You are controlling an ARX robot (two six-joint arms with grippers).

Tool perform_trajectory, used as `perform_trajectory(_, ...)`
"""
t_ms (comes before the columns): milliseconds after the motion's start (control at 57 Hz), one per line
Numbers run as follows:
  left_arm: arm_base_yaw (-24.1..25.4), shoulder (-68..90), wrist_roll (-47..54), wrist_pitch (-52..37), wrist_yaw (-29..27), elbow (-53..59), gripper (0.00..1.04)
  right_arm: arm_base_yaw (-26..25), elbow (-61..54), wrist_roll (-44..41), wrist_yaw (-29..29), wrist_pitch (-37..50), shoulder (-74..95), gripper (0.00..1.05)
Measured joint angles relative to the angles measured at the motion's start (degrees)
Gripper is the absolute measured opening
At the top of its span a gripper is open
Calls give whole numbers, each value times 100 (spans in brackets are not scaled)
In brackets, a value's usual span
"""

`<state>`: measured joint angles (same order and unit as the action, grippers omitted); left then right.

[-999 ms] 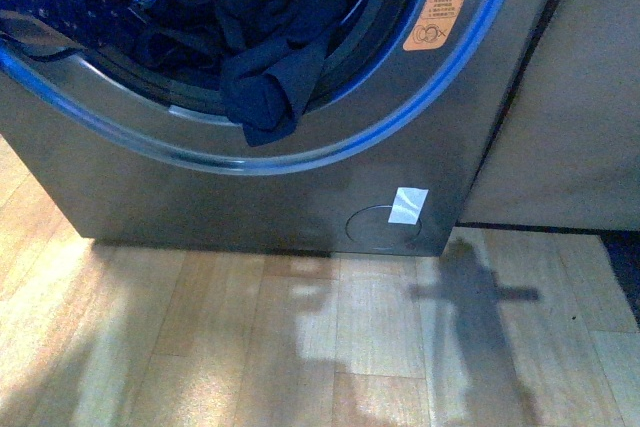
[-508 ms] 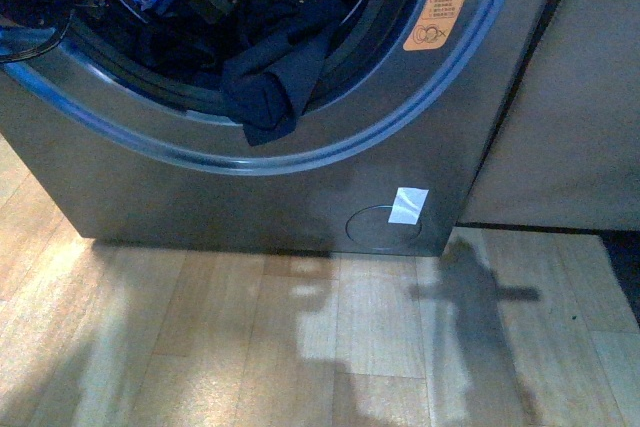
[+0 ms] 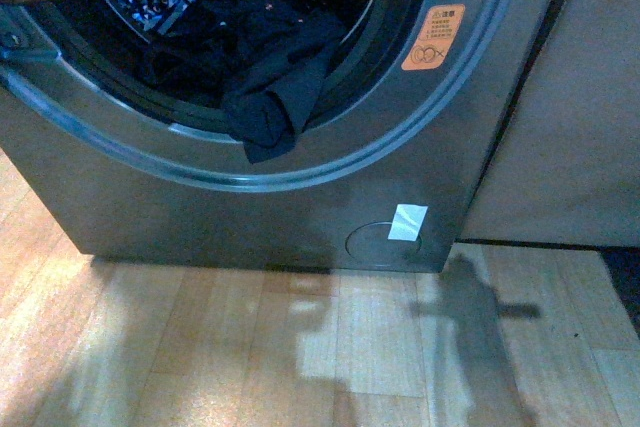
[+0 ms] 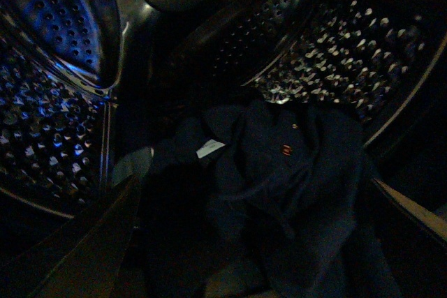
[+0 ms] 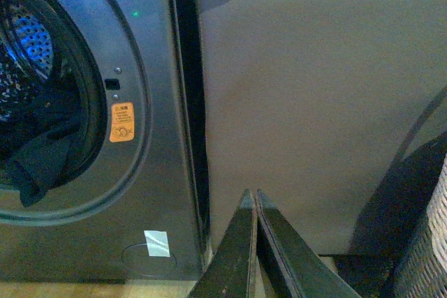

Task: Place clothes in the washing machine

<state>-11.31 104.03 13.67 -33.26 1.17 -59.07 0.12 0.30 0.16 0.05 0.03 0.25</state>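
The right end effector (image 5: 253, 204) hangs outside by the grey-beige cabinet (image 5: 314, 102), its two fingers pressed together on nothing. The left end effector itself is in sight; its camera looks into the drum, and its two fingers are parted wide over the dark clothes. A second ago the blue glow flooded the porthole ring; now it has faded on the washing machine (image 3: 330, 197) and the view sits a touch higher. The clothes (image 3: 265, 97) lie mostly in the drum, one floppy fold still draped over the lower lip of the opening. My read: nearly loaded, that fold needs tucking in. The orange warning sticker (image 3: 433, 37) carries print too small to read; the white tag (image 3: 407, 221) looks blank.
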Motion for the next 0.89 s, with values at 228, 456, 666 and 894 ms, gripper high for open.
perform_trajectory(228,-131,-1659,-863,415,498,1137,98,0,0,0,0,0,0,2)
perform_trajectory(456,-348,-3744,-1445,898,496,2306,98,0,0,0,0,0,0,2)
perform_trajectory(666,-380,-5549,-1410,702,-1515,3617,64,0,0,0,0,0,0,2)
perform_trajectory(894,59,-6161,-1408,619,-1123,4463,26,0,0,0,2,0,0,2)
